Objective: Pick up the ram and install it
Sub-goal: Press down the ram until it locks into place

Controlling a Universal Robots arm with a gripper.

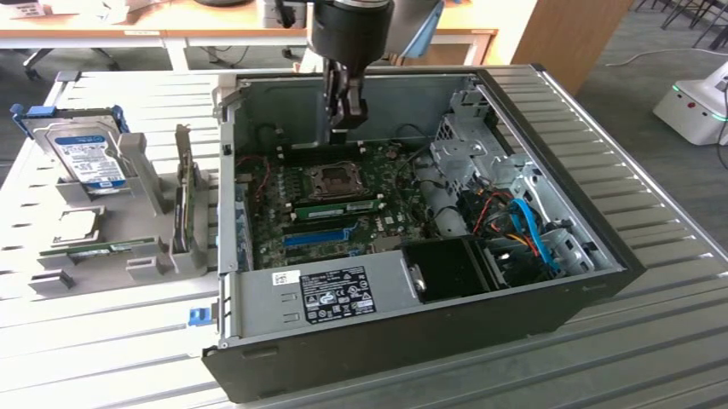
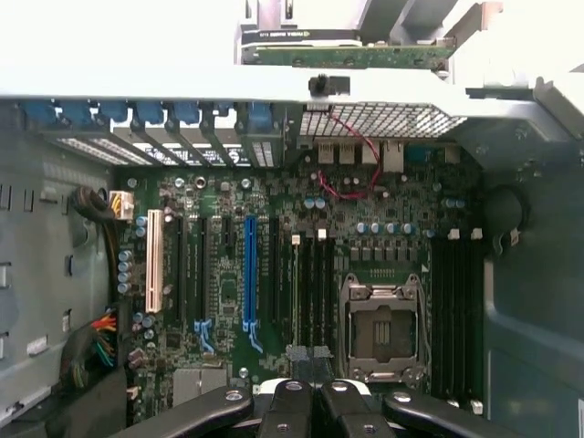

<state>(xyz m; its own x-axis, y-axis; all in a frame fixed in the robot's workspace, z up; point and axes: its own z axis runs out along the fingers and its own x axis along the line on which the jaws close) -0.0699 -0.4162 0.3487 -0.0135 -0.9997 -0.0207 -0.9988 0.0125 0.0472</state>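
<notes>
An open computer case (image 1: 376,294) lies on the table with its motherboard (image 1: 341,200) facing up. One green ram stick (image 1: 341,205) sits in a memory slot just beside the CPU socket (image 1: 338,177); in the wrist view it is the thin strip (image 2: 294,292) among the black slots. A second green ram stick (image 1: 105,249) lies on the grey holder at the exterior view's left, outside the case. My gripper (image 1: 344,126) hangs above the back of the motherboard, over the socket. Its black fingers (image 2: 290,406) are shut together with nothing between them.
The holder at the exterior view's left also carries a hard drive (image 1: 91,158), an upright expansion card (image 1: 186,200) and a CPU (image 1: 71,223). Inside the case are a blue expansion slot (image 1: 316,237), a black fan shroud (image 1: 455,268), a drive cage (image 1: 466,145) and loose cables (image 1: 523,226).
</notes>
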